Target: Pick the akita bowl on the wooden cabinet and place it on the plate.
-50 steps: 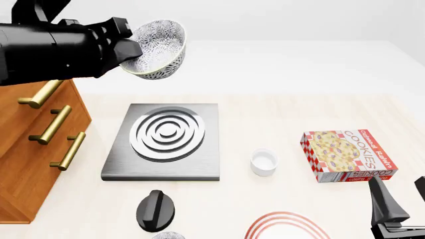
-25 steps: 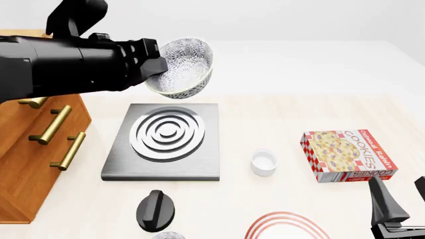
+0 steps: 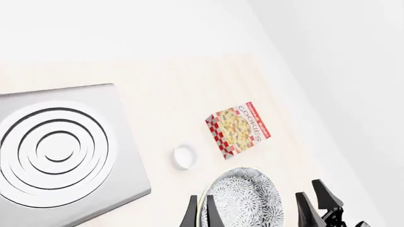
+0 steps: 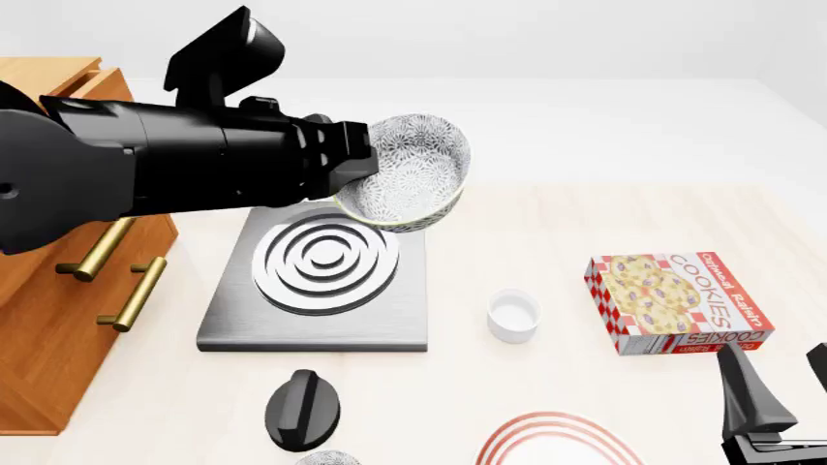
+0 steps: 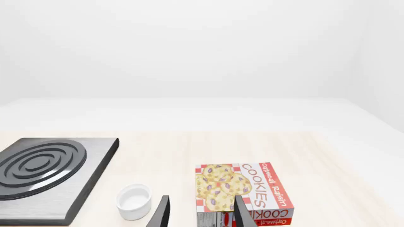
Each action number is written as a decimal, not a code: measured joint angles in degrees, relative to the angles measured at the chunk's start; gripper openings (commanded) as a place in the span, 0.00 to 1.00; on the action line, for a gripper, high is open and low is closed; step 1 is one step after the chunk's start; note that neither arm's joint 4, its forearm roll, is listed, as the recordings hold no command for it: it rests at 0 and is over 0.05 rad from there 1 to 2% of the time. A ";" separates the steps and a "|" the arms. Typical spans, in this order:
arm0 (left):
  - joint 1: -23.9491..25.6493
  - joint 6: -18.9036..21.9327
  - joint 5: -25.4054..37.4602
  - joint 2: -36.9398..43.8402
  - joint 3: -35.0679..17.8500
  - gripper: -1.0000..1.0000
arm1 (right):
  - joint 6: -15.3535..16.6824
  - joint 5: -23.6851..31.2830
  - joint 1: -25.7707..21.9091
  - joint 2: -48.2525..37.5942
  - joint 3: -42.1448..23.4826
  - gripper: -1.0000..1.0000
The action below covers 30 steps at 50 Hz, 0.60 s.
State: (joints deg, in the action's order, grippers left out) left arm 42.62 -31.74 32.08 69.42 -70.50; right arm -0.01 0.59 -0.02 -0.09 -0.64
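Observation:
The akita bowl [image 4: 411, 179], speckled black and white, hangs tilted in the air above the far right part of the stove. My left gripper [image 4: 362, 167] is shut on its rim. In the left wrist view the bowl [image 3: 247, 202] fills the lower middle, with two fingers [image 3: 211, 213] pinching its edge. The wooden cabinet [image 4: 45, 329] stands at the left with nothing showing on the visible corner of its top. The plate [image 4: 556, 448], white with red rings, is cut off by the near edge. My right gripper [image 4: 776, 402] rests open at the near right, far from the bowl.
A grey stove [image 4: 321, 276] with silver rings lies left of centre. A small white cup [image 4: 513, 317] and a cookies box [image 4: 677, 302] sit to its right. A black knob-shaped object [image 4: 302, 408] lies near the front, with a speckled round thing [image 4: 325, 457] at the edge.
My left arm has carried the bowl rightward and down, from near the cabinet to over the stove's far right side. The right arm has not moved.

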 measured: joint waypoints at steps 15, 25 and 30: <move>3.37 1.13 -0.43 2.55 -0.02 0.00 | 0.00 0.00 0.00 0.00 0.00 1.00; 5.79 1.51 -0.67 4.28 0.14 0.00 | 0.00 0.00 0.00 0.00 0.00 1.00; 6.90 1.55 -0.86 4.98 0.27 0.00 | 0.00 0.00 0.00 0.00 0.00 1.00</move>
State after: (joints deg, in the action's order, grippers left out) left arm 49.52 -30.19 31.22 74.40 -70.23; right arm 0.00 0.59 -0.02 -0.09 -0.64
